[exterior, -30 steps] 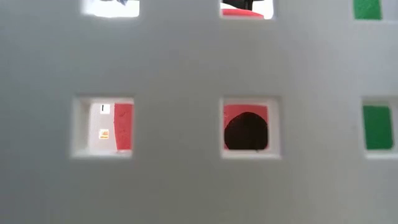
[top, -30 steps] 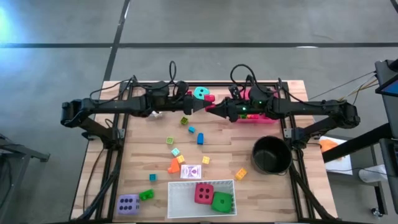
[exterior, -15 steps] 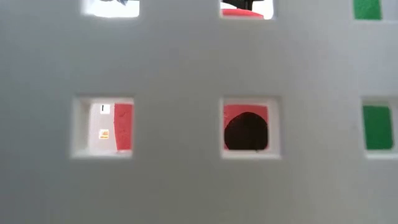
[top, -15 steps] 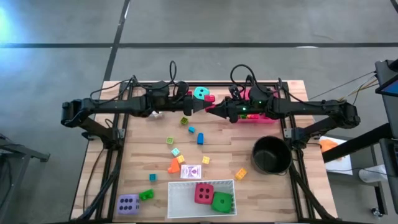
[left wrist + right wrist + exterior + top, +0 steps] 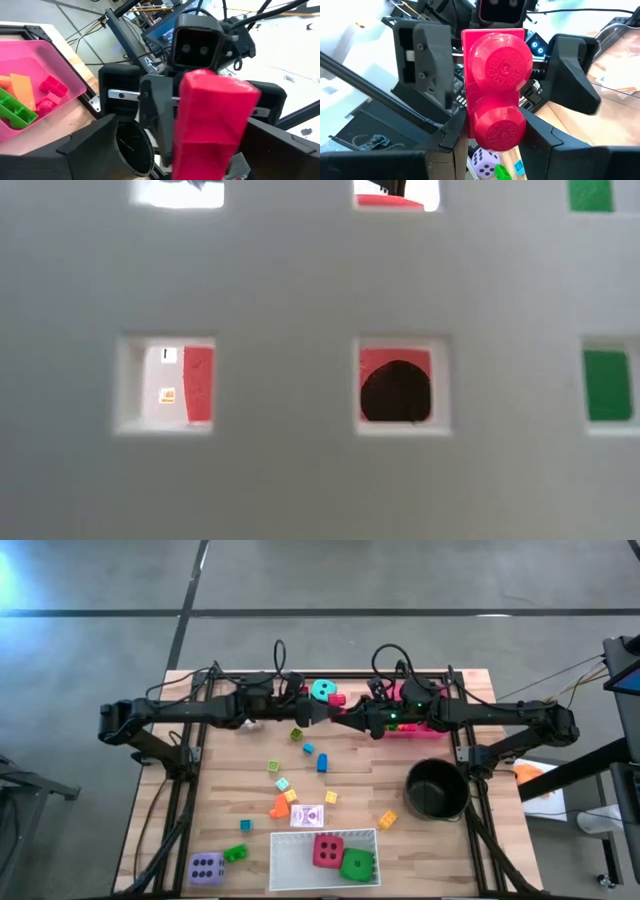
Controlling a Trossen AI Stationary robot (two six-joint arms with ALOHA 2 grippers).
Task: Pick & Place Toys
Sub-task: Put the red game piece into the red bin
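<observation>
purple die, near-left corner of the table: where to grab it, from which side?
Come straight down on the purple die and pinch two opposite side faces. It sits flat, a dotted face up, so its sides stand upright. A green block lies close by one corner, so probably pick the faces clear of it.

Raised lettering ringed the two round studs of the red block [image 5: 497, 95] in the right wrist view, too small to be read. The playing card [image 5: 312, 816] on the table carried a purple printed design, not legible. No other text, brand, number or sign could be read.
</observation>
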